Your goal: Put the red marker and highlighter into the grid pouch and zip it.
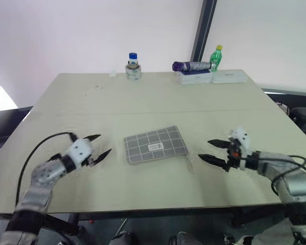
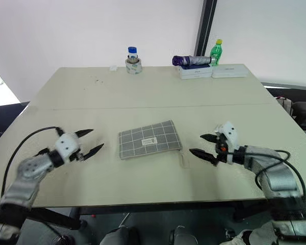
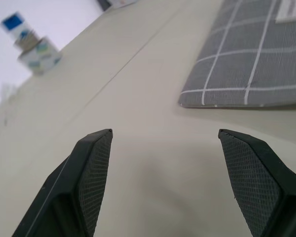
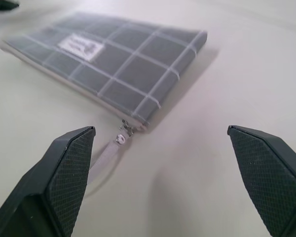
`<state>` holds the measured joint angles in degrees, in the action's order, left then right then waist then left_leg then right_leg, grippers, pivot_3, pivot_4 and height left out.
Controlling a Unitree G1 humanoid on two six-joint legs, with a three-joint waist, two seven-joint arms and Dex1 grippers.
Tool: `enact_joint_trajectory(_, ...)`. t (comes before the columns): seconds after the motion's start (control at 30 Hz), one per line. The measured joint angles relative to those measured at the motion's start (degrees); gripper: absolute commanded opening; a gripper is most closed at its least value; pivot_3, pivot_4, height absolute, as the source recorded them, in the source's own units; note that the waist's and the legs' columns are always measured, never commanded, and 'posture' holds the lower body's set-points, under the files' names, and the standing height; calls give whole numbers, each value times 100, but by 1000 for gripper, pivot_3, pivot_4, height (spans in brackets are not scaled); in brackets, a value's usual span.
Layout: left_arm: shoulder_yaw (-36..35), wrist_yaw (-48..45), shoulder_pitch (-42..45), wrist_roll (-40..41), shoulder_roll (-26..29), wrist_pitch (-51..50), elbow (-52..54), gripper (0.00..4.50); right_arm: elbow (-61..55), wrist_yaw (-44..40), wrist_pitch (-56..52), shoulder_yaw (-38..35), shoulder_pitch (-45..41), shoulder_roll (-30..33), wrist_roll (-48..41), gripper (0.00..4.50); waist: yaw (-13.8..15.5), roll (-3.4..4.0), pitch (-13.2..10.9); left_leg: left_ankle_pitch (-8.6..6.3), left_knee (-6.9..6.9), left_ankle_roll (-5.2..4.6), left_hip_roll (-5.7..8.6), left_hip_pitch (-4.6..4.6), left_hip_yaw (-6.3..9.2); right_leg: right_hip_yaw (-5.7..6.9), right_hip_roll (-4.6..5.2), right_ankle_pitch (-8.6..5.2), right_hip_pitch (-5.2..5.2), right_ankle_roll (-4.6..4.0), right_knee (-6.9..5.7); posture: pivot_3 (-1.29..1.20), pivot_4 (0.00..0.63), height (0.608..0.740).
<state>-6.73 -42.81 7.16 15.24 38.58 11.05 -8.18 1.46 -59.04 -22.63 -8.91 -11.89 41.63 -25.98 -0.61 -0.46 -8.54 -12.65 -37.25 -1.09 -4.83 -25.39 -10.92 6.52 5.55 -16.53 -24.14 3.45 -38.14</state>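
The grid pouch [image 1: 155,145] lies flat in the middle of the table, grey with white lines and a small white label. Its zipper pull [image 4: 122,138] sits at the corner nearest my right gripper, with a pale strap trailing onto the table. My left gripper [image 1: 103,144] hovers just left of the pouch, open and empty, pointing toward it. To the right of the pouch, my right gripper [image 1: 205,149] is open wide and holds nothing. The red marker and the highlighter are out of view.
At the table's far edge stand a tape roll with a blue-capped bottle [image 1: 133,69], a purple folded umbrella [image 1: 191,66], a green bottle [image 1: 215,57] and white boxes [image 1: 228,76]. The near table edge [image 1: 143,209] runs just below both arms.
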Motion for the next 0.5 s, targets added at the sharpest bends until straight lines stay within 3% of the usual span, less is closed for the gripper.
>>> enact_joint_trajectory(0.2,-1136,-236,-1077,1029,376,-1095,823,3614,358,-223,918,-339,264,285,216,4459,-28,4,-4,-17,-8,-21,1,14,4,-2,4,2,5,-7,1,0,150,740)
enact_joint_trajectory(0.33,-1821,-314,-1381,1169,549,-1303,755,3614,801,-371,1309,-510,162,479,293,4459,-15,3,-4,-18,-5,-21,-1,15,9,-1,7,0,-13,-10,5,0,150,740)
enact_joint_trajectory(0.5,-2181,-399,-1443,1153,620,-1280,568,3614,1183,-540,1558,-485,8,478,385,4459,-22,4,-4,-19,-1,-24,1,12,6,-2,11,1,-10,-11,6,0,150,740)
